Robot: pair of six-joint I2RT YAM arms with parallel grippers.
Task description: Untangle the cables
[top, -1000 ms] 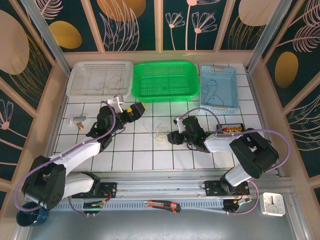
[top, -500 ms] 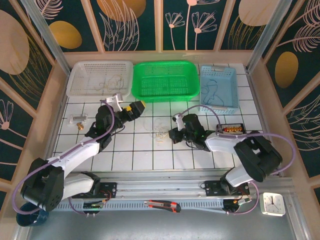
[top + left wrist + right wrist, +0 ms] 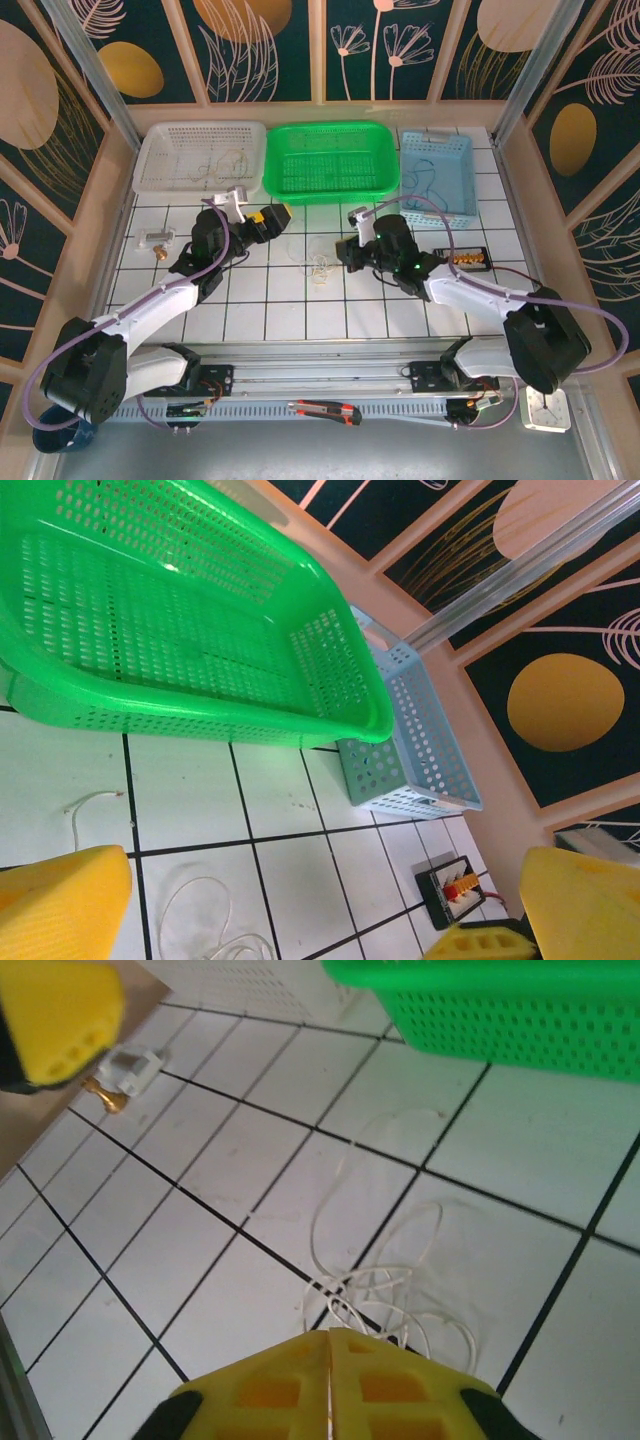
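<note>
White-tiled table, tangled cables, floral walls

No text, label, brand or number can be read on anything here. The small clock at the near right corner, beside the bench, has a white dial with marks round it, but they are too small to make out.
</note>
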